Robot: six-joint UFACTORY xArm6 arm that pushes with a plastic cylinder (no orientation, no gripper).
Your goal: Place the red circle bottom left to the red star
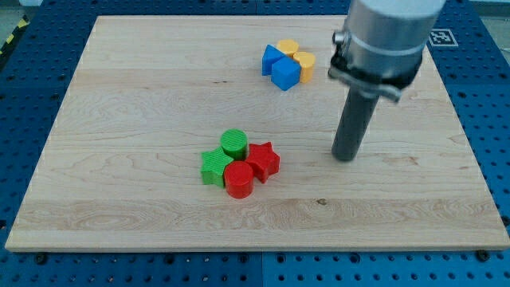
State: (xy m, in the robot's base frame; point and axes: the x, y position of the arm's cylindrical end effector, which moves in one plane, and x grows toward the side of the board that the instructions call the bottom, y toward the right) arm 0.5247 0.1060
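Resting on the wooden board (119, 119), my tip (344, 157) is a bare dark rod end touching no block, well to the view's right of the red and green cluster. No readable writing shows; a black-and-white marker (441, 37) sits by the board's upper right corner. The red star (264, 161) lies nearest my tip in that cluster. The red circle (238, 180) touches the star at its lower left. A green circle (233, 143) sits just above them, and a green star (214, 167) presses against the red circle's left. Near the view's top, two blue blocks (280, 68) and two yellow blocks (296, 55) huddle together, left of the rod's metal housing (386, 44).
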